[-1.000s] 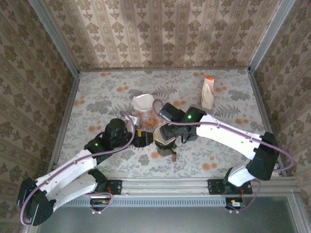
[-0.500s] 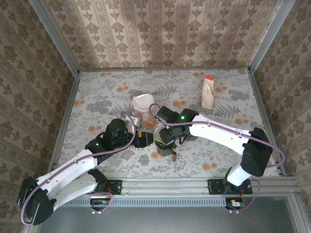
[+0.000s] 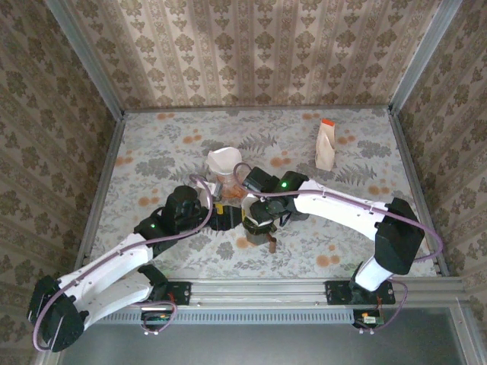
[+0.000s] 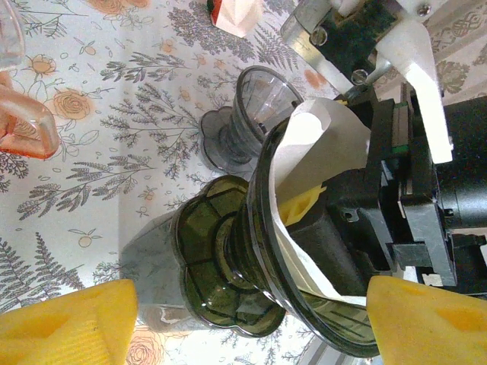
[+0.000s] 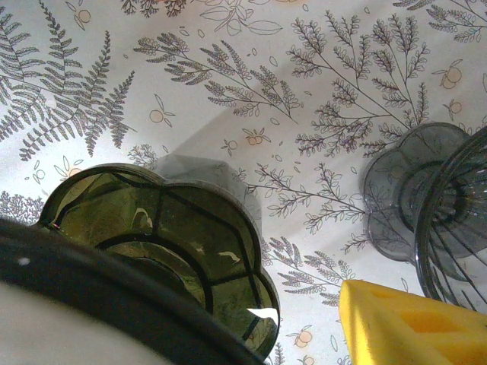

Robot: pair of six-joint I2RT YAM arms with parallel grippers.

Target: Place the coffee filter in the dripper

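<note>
A smoky olive glass dripper stands on a grey glass server on the floral table, with the white paper coffee filter lying inside its cone. My left gripper is open; its yellow pads flank the dripper on both sides without touching it. My right gripper comes down from above and stands open. One of its yellow fingers is inside the filter. Its other finger hangs outside, apart from the dripper's foot. From above, the arms hide most of the dripper.
A second grey glass dripper stands just to the right of the first, also close to my right finger. An amber glass piece with a white paper cone is further back. A white and orange carton stands at the back right.
My left gripper's jaws have spread wider around the dripper. The right arm's elbow has swung left, with its gripper staying over the dripper.
</note>
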